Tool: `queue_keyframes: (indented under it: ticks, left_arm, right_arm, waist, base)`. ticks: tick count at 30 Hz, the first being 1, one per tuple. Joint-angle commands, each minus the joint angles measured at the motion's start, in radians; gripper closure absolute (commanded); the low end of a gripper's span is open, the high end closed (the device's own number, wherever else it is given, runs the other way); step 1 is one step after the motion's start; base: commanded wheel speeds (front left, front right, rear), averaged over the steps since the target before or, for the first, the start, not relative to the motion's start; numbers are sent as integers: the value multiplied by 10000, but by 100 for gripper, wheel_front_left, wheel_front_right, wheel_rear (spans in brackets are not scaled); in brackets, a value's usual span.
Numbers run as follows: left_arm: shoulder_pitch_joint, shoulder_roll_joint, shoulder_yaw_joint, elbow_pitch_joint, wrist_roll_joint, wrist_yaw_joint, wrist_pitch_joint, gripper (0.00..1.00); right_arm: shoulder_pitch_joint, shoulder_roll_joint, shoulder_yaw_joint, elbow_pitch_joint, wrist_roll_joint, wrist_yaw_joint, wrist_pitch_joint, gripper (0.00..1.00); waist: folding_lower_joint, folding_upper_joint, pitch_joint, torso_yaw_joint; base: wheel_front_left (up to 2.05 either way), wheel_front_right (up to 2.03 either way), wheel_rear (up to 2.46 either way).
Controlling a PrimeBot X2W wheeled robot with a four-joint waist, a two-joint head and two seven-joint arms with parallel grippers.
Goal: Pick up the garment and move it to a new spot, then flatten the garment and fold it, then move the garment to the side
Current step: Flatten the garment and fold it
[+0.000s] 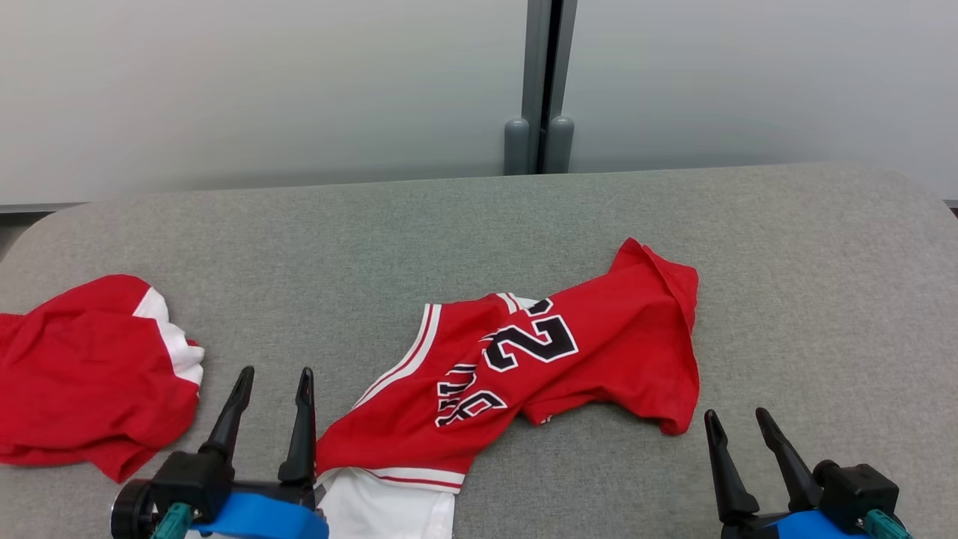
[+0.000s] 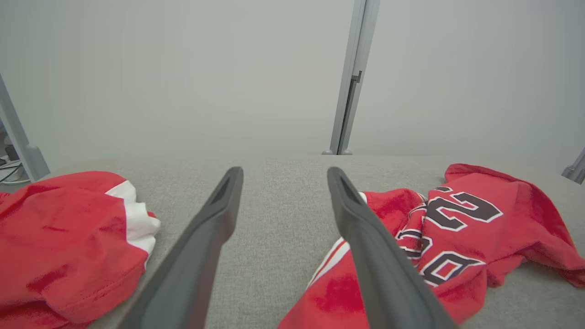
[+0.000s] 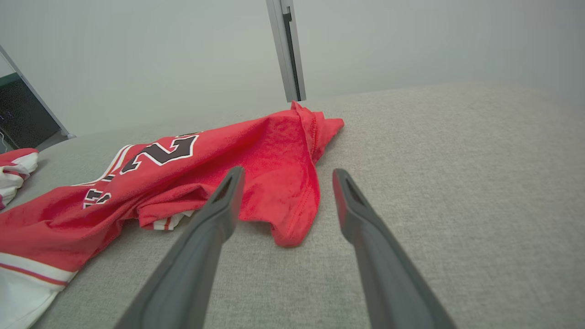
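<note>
Garment [image 1: 539, 359] crumpled between open left pincer [image 1: 275, 372], open right pincer [image 1: 736, 413].

Grey table [image 1: 786, 299]: jersey [image 1: 539, 359], red garment [image 1: 90, 374]

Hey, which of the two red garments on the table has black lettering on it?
The jersey in the middle, lying crumpled, has black white-edged digits on it. The bundle at the left shows plain red and white.

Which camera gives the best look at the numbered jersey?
The head view: the numbered jersey lies nearly whole on the grey surface, only its white lower edge cut off. In the left wrist view a dark finger covers part of it; the right wrist view shows it low and foreshortened.
</note>
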Motion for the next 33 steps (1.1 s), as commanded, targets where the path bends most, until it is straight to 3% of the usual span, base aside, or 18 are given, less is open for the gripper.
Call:
queue_keyframes:
  ticks: [1, 14, 23, 33]
  left_arm:
    - [-461, 20, 103, 95, 106, -126, -48, 0]
    - [-3206, 227, -493, 2362, 333, -554, 5, 0]
    - [-3819, 472, -1515, 4413, -34, -688, 1083, 0]
    - [-3659, 987, -3352, 5257, -877, -671, 2774, 0]
  right_arm:
    - [44, -43, 32, 38, 12, 5, -6, 0]
    - [-332, -42, 74, 129, 43, 5, -80, 0]
    - [-448, -43, 14, 251, 106, 5, -125, 0]
    - [-548, -42, -99, 325, 47, 5, -143, 0]
  waist:
    - [1, 0, 31, -106]
    - [1, 0, 519, -775]
    - [1, 0, 821, -1003]
    - [1, 0, 880, -924]
  base:
    - [0, 0, 0]
    - [0, 0, 0]
    - [0, 0, 0]
    - [0, 0, 0]
